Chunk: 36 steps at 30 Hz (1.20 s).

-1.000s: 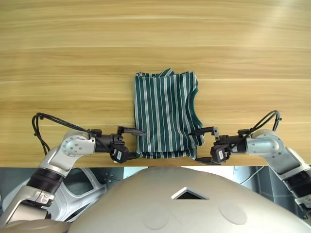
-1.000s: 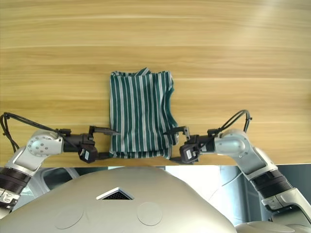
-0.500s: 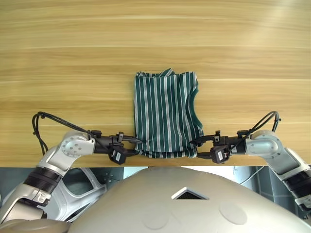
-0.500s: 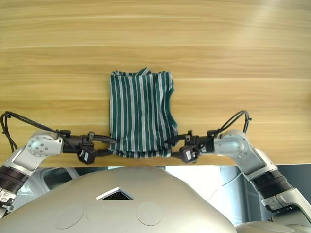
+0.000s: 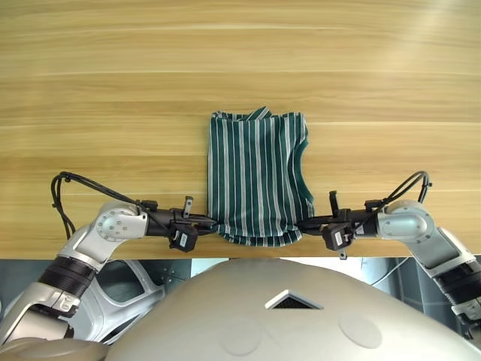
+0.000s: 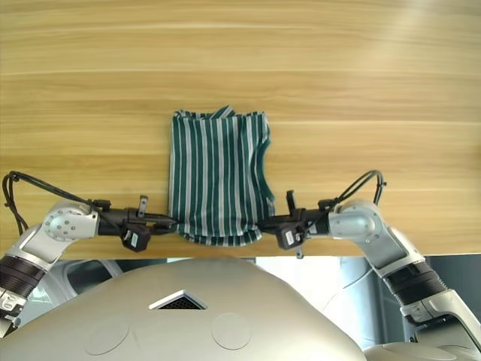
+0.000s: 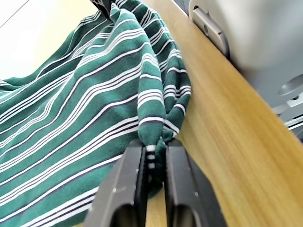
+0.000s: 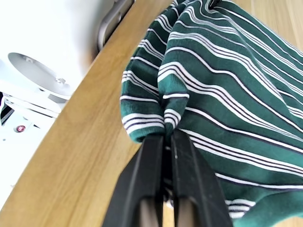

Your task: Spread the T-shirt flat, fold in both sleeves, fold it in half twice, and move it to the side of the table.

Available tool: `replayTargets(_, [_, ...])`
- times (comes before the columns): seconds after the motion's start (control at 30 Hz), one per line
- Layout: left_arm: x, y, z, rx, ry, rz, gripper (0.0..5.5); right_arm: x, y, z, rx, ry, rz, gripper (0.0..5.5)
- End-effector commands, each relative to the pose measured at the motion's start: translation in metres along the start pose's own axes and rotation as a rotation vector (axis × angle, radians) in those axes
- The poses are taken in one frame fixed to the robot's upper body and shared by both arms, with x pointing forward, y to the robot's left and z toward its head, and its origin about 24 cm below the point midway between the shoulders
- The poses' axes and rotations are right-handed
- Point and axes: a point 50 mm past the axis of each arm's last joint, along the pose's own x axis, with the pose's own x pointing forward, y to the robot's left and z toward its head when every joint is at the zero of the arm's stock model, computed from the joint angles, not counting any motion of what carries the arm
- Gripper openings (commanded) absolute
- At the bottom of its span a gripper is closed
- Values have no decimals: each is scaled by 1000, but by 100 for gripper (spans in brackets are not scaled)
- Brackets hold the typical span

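1. left gripper (image 5: 212,223) clamped on the near-left corner of the T-shirt (image 5: 257,177), by the near edge of the table (image 5: 105,90).
2. T-shirt lies folded, sleeves in, between both grippers, its near hem bunched.
3. right gripper (image 5: 304,223) pinched tight on the near-right corner.

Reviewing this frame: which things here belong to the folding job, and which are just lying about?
In the job:
green-and-white striped T-shirt, folded narrow
left gripper, shut on its near left corner
right gripper, shut on its near right corner

Just there:
light wooden table, the surface under the shirt
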Motion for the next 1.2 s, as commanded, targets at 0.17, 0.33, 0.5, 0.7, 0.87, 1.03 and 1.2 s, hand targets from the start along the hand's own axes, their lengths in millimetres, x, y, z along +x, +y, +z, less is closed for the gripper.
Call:
replayTargets(0.17, [-7, -1, 16, -51, -101, -35, 31, -7, -5, 3, -24, -7, 1, 1])
replayTargets(0.33, [-21, -7, 25, -73, -141, -77, 31, -23, 0, 12, -39, -42, 24, 1])
replayTargets(0.5, [-39, 8, 31, -28, -139, 14, 31, -45, -9, 22, -90, -67, -42, 1])
replayTargets(0.7, [-50, 35, 22, 0, -89, 191, 31, -59, -44, 22, -139, -50, -241, 1])
replayTargets(0.87, [-51, 63, 9, -36, -120, 406, 31, -50, -85, 6, -105, 40, -424, 1])
replayTargets(1.03, [-52, 85, -4, -72, -139, 561, 31, -36, -124, -8, -77, 138, -552, 1])
replayTargets(1.2, [-51, 99, -16, -108, -141, 652, 31, -22, -145, -10, -87, 144, -588, 1])
